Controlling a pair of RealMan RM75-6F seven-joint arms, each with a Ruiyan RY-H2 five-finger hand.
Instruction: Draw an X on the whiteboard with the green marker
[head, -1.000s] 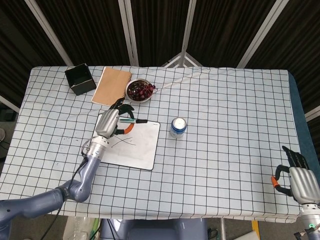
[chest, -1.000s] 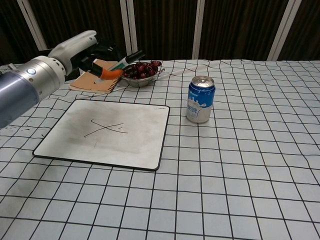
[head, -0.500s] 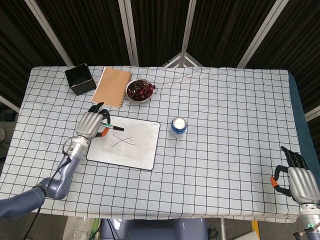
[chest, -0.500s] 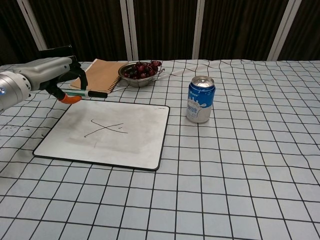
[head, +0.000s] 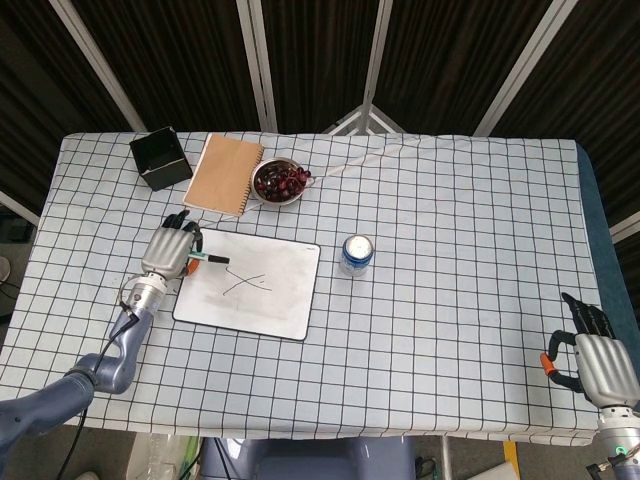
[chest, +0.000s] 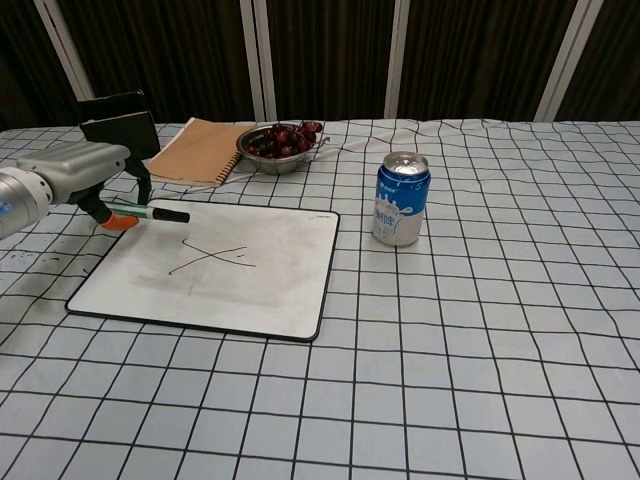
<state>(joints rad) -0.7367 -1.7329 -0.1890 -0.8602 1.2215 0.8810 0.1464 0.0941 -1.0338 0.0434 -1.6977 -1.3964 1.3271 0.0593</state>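
The whiteboard (head: 265, 303) (chest: 270, 290) lies left of centre on the checked cloth and carries a thin dark X (head: 247, 285) (chest: 212, 256). My left hand (head: 165, 251) (chest: 80, 172) hovers at the board's far-left corner and holds the green marker (head: 207, 259) (chest: 153, 212), which lies nearly level with its black cap pointing over the board. My right hand (head: 598, 360) hovers at the table's near right corner, fingers apart, holding nothing; the chest view does not show it.
A blue drink can (head: 355, 254) (chest: 401, 199) stands just right of the board. Behind the board sit a steel bowl of cherries (head: 276, 182) (chest: 280, 146), a brown notebook (head: 224, 173) (chest: 202, 150) and a black box (head: 160, 157) (chest: 117, 112).
My left hand has carried the marker leftward and down, from above the board's far edge to its far-left corner. The right hand has stayed put.
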